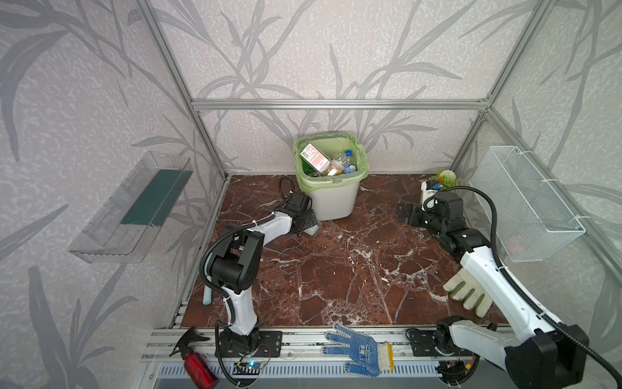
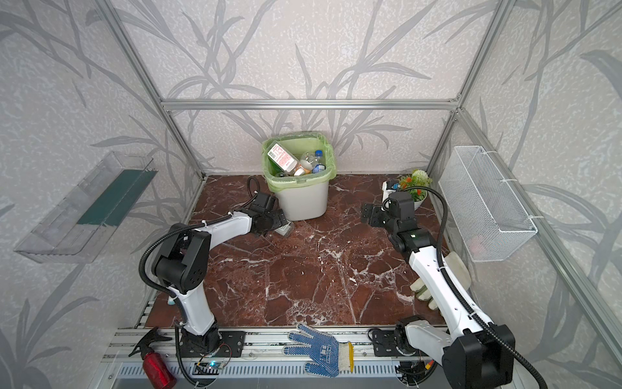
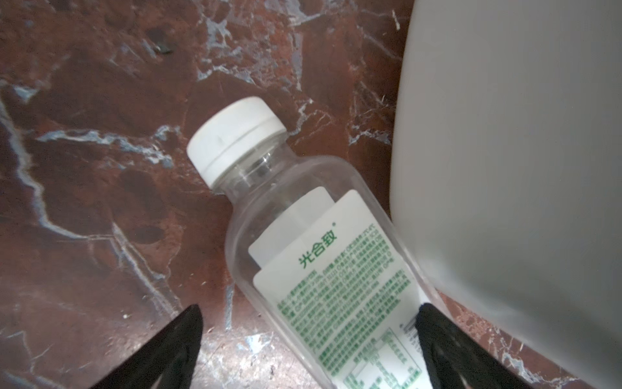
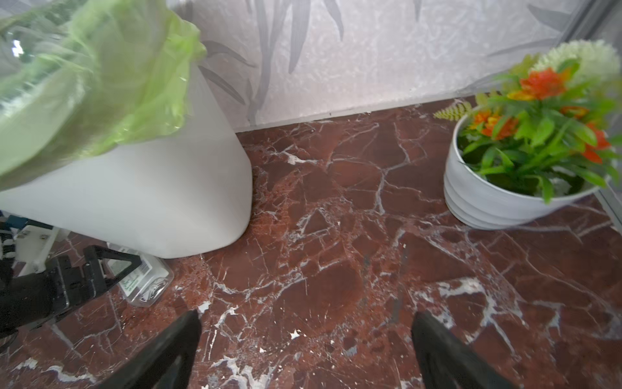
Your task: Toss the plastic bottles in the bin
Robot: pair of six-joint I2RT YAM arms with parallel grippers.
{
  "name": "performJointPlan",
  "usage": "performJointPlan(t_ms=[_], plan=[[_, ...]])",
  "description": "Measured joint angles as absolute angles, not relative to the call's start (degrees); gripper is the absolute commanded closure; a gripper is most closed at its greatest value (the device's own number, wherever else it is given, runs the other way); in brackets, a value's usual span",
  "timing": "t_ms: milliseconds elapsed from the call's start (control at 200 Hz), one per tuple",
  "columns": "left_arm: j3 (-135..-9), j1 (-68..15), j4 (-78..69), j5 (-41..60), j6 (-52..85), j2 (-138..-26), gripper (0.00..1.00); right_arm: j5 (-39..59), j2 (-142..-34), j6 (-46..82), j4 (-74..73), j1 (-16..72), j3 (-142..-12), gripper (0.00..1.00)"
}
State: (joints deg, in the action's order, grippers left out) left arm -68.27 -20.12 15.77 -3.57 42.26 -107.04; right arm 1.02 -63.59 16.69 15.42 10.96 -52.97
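As the clear, white-capped bottle [image 3: 313, 256] lies on the bench [image 3: 101, 168] against the bin [image 3: 505, 134], the left gripper [image 3: 309, 311] straddles its labelled body with fingers [image 3: 186, 340] spread, while the right gripper [image 4: 306, 318] gapes wide well aside.

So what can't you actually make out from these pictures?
Clear bottle beside the bin: in both top views the open left gripper covers most of it, and the left wrist view cuts off its base.
Bottles inside the bin: the top ones hide those beneath, so no count is possible.
The bin's bagged rim in the right wrist view: blurred and cut off by the picture's edge.
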Motion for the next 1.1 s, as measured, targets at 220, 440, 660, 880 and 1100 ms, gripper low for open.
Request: performJointPlan(t_ms=[220, 440, 660, 880, 1100], plan=[[-70.5, -20.1, 16.2, -1.8, 39.7, -108.7, 0.23, 1.6, -61.4, 17.3, 16.2, 9.4, -49.4, 0.02], [-68.3, -20.0, 14.8, 0.8, 37.4, -107.7, 0.31, 2.9, -61.2, 18.5, 16.2, 9.4, -48.6, 0.02], [-60.6, -19.9, 11.7, 6.0, 37.1, -102.7, 0.33, 5.3, -61.0, 20.6, 16.2, 9.4, -46.6, 0.02], [-55.2, -22.7, 10.7, 8.3, 38.0, -98.4, 0.33, 8.6, -61.0, 22.8, 16.1, 9.4, -43.7, 0.03], [-52.6, -29.8, 9.5, 9.3, 41.3, -96.4, 0.32, 11.0, -61.0, 25.0, 16.1, 9.4, -41.8, 0.05]])
